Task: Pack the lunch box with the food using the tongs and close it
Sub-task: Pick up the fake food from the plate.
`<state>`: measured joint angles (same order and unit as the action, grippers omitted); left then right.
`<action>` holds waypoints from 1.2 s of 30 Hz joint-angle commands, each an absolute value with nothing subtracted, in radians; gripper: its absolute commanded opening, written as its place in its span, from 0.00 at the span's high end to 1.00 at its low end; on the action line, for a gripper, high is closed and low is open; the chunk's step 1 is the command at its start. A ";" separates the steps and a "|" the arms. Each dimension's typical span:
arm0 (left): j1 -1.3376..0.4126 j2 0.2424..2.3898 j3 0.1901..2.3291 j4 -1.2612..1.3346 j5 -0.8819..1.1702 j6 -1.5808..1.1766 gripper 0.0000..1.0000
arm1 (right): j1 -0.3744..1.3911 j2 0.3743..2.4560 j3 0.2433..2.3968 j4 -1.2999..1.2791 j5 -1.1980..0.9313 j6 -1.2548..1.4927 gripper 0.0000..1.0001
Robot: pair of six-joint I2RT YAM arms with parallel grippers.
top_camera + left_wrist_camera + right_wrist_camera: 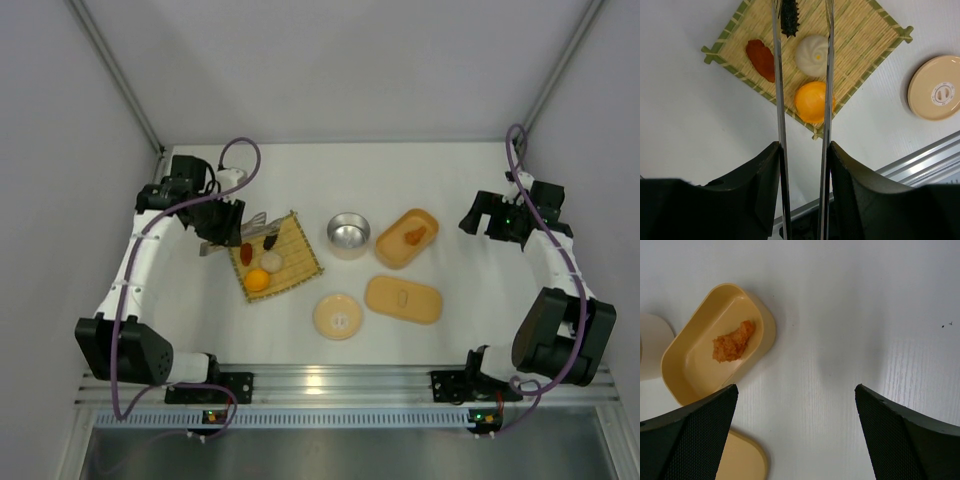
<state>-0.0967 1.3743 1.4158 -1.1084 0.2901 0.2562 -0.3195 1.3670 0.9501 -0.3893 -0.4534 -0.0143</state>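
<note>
Left wrist view: tongs (778, 90) tips cut off by picture edge; dark brown oval (788, 20) far end cropped too. Right wrist view: lid (745, 460) only one corner showing, rest cropped.

White table (450, 180), mat (298, 252), metal bowl (349, 234), lunch box (394, 254), lid (403, 299), disc (339, 315)
</note>
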 commanded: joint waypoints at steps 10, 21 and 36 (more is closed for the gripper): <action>-0.095 1.410 1.367 -1.077 0.190 0.199 0.53 | -0.333 1.364 0.993 -0.359 -0.482 -0.008 0.01; -0.095 1.468 1.367 -1.037 0.189 0.196 0.52 | -0.333 1.362 0.992 -0.362 -0.476 -0.008 0.01; -0.126 1.483 1.338 -1.014 0.210 0.193 0.52 | -0.333 1.367 0.994 -0.362 -0.474 -0.008 0.01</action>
<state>-0.1154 1.4818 1.3460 -1.0443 0.1940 0.2077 -0.3195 1.3693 0.9501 -0.3897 -0.4591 -0.0139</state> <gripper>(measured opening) 0.480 0.993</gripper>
